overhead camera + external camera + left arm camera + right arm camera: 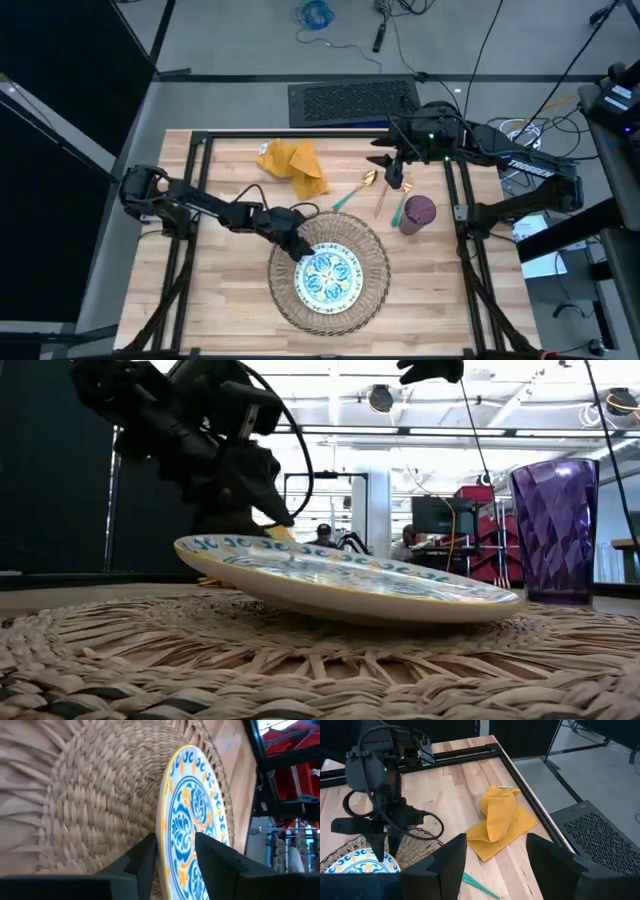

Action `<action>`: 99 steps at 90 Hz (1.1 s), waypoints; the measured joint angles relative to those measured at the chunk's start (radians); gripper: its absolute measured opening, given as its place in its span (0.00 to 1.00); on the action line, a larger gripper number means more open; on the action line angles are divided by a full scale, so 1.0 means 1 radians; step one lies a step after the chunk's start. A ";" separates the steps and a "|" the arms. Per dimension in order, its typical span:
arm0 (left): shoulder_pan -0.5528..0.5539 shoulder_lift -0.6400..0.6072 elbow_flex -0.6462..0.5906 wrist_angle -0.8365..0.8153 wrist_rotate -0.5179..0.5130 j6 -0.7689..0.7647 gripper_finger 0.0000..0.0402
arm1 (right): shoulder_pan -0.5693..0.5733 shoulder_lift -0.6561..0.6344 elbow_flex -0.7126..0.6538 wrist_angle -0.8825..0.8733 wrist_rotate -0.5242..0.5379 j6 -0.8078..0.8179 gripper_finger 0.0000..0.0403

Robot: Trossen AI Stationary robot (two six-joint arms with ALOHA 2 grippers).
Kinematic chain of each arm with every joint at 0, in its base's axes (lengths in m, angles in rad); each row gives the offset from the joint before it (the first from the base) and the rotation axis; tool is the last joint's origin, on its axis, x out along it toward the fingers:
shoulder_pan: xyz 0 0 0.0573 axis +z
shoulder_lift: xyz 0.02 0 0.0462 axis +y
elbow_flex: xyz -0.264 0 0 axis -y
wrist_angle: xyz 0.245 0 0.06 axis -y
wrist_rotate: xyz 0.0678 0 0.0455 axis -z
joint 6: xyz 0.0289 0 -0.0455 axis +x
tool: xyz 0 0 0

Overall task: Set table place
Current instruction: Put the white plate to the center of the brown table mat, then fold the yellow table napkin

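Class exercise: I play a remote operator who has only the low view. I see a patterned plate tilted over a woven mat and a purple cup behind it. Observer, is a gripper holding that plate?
Observer: Yes. In the left wrist view the left gripper has one finger on each side of the plate rim.
Operator: Where on the mat is the plate?
Observer: From above, the plate sits near the middle of the round mat.
Operator: What is the other arm doing?
Observer: The right gripper hangs open above the cutlery, holding nothing.
Operator: Is the napkin placed?
Observer: No. The yellow napkin lies crumpled on the table, clear of the mat.
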 joint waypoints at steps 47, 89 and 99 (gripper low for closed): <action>0.084 -0.157 0.000 -0.107 -0.104 0.184 0.30 | 0.007 0.045 0.000 0.014 -0.001 0.003 0.48; 0.128 -0.360 0.001 -0.104 -0.621 0.674 0.30 | 0.026 0.286 0.000 0.059 -0.005 -0.023 0.48; 0.170 -0.411 0.001 -0.101 -0.732 0.821 0.30 | 0.025 0.369 0.000 0.118 0.003 -0.078 0.48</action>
